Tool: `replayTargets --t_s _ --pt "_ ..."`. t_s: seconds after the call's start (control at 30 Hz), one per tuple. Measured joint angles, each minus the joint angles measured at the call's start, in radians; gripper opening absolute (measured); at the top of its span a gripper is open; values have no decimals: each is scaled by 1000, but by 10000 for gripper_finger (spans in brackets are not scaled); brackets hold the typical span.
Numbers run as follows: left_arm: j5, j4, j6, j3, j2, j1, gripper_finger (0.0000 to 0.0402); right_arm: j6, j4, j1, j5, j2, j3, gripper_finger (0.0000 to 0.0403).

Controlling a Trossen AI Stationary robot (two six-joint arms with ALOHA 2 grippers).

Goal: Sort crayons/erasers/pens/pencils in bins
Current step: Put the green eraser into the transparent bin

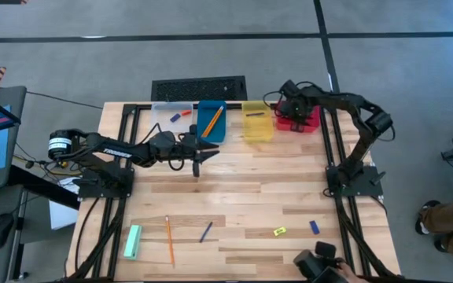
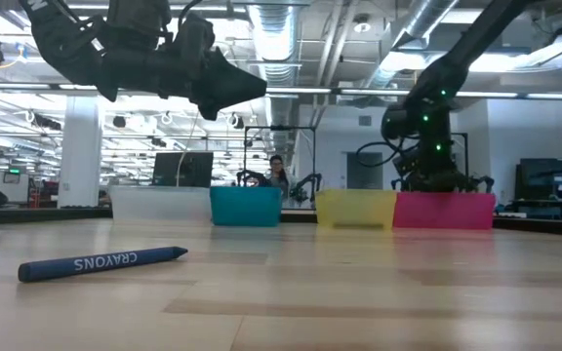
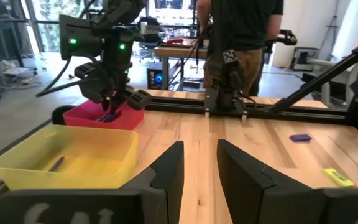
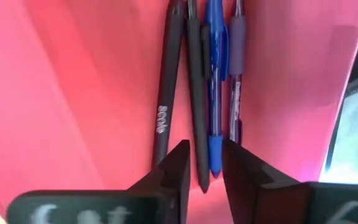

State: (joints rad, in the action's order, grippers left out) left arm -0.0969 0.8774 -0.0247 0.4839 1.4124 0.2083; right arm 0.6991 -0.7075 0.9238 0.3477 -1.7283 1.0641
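Lying in the red bin (image 4: 61, 93), four pens (image 4: 194, 93) sit side by side just beyond the right gripper (image 4: 202, 163), jaws slightly parted, holding nothing. Right arm reaches down over it; left gripper (image 1: 196, 149) hovers part-open, empty, near the blue bin (image 1: 200, 118).

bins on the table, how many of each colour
clear bin: 1
blue bin: 1
yellow bin: 1
red bin: 1
total: 4
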Motion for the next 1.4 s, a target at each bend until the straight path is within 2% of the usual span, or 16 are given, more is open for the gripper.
replayTargets --t_s 0.23,0.4,0.5,0.63,0.87,1.17,1.27,1.4 --pt "44 24 36 -21 0 0 79 -9 -1 -35 30 12 2 112" --pt "23 92 40 -66 1 23 24 -28 -9 -73 40 125 16 63" --pt "-34 120 21 -84 1 51 6 -81 -19 -97 -47 233 16 17" --pt "-49 125 11 -97 1 78 1 -206 -18 -156 -231 382 -12 9" --pt "-52 123 7 -97 1 84 0 -367 61 -421 -346 560 -146 4" --pt "-52 115 3 -97 1 84 0 -610 496 -730 -479 629 -410 4" --pt "-54 110 2 -97 1 84 0 -677 515 -832 -455 628 -455 3" --pt "-54 108 2 -97 1 84 0 -793 419 -1003 -293 628 -466 7"
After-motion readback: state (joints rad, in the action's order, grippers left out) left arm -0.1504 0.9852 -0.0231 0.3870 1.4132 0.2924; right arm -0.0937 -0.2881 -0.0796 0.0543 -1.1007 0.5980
